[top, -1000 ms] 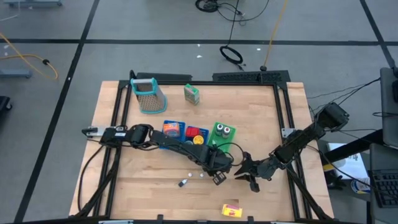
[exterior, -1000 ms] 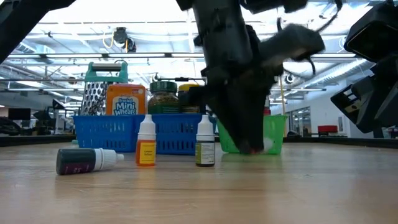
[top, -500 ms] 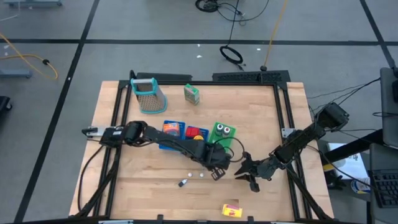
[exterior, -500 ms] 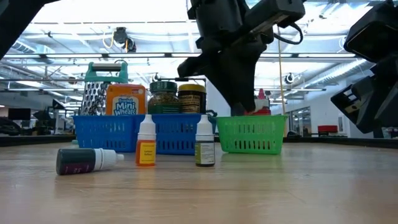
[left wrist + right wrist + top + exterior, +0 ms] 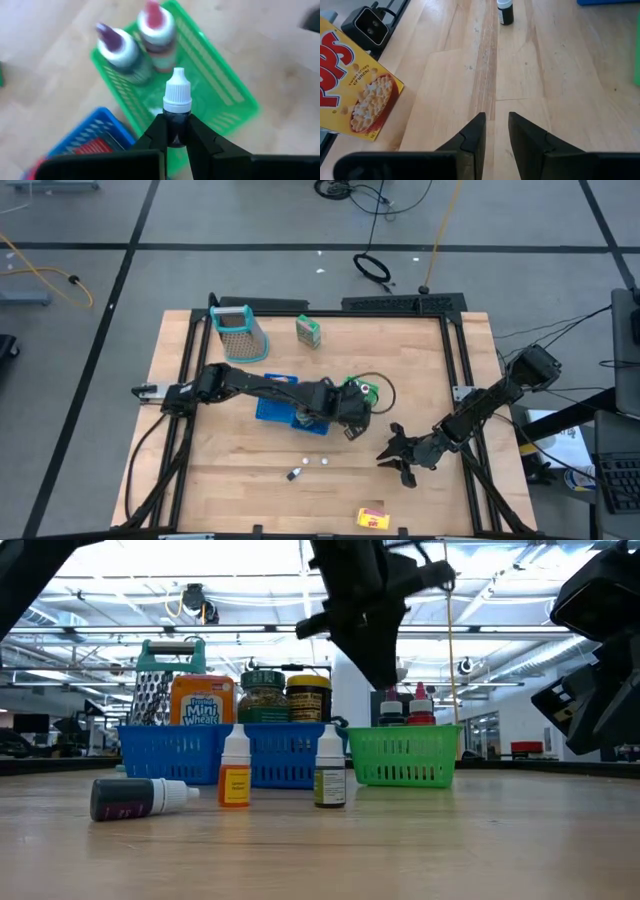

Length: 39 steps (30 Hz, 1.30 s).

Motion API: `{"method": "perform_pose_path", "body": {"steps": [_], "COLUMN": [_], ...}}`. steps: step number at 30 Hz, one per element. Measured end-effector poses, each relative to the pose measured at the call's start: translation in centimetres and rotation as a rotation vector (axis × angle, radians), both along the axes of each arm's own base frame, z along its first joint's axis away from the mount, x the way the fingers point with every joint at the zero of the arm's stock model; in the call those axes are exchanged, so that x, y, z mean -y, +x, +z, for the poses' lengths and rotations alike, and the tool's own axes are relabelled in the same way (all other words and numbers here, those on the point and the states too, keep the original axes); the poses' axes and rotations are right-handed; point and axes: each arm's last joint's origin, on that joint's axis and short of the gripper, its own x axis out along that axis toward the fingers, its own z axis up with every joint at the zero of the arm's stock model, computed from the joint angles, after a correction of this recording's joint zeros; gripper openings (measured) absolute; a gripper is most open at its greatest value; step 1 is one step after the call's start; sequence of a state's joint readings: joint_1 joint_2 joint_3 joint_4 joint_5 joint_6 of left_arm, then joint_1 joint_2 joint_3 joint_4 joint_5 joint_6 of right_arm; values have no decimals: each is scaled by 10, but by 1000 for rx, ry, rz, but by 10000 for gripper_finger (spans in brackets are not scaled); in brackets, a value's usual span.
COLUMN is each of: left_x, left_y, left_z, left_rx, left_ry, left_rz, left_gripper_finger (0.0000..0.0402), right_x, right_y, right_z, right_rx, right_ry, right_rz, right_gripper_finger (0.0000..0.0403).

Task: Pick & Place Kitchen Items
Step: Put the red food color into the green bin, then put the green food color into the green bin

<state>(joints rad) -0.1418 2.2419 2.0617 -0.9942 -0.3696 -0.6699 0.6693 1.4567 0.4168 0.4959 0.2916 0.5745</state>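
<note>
— Surface [image 5: 200,470] first: what's on it?

— Blue basket [image 5: 268,408] and green basket [image 5: 220,95] mid-surface, side by side. Three small bottles stay out front: a dark one lying down [image 5: 130,798], a yellow one [image 5: 235,780] and a green one [image 5: 329,780] upright.

— And your grippers?

— My left gripper [image 5: 175,131] is closed on a white-capped dark bottle [image 5: 177,102], held over the green basket, where two bottles [image 5: 120,50] already stand. My right gripper [image 5: 495,131] waits low near the cereal box [image 5: 355,90], fingers slightly apart, holding nothing.

— Which step is this?

— Placing, I judge. Next I must lower the bottle into the free part of the basket, clear of the standing two, then let go.
</note>
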Motion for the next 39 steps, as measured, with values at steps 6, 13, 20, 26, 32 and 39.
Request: {"method": "perform_pose_path", "body": {"steps": [6,13,20,26,32,39], "left_x": [-25,-25,-15,-18,-25,-30], "left_y": [4,9,14,12,9,9], "left_z": [-3,-1,2,-6,-20,-23], "left_rx": [-6,35,90,61,20,15], "left_ry": [38,48,57,56,55,49], "left_rz": [46,4,-52,-46,-22,-8], "left_gripper_finger": [48,58,59,61,96,180], "right_x": [0,1,1,1,1,1], "right_y": [0,1,1,1,1,1], "right_z": [0,0,0,0,0,0], "right_rx": [-2,7,7,7,7,6], "right_ry": [6,-4,-5,-5,-5,1], "right_rz": [-6,-26,-28,-28,-28,-32], "right_gripper_finger": [75,75,75,75,75,75]}}
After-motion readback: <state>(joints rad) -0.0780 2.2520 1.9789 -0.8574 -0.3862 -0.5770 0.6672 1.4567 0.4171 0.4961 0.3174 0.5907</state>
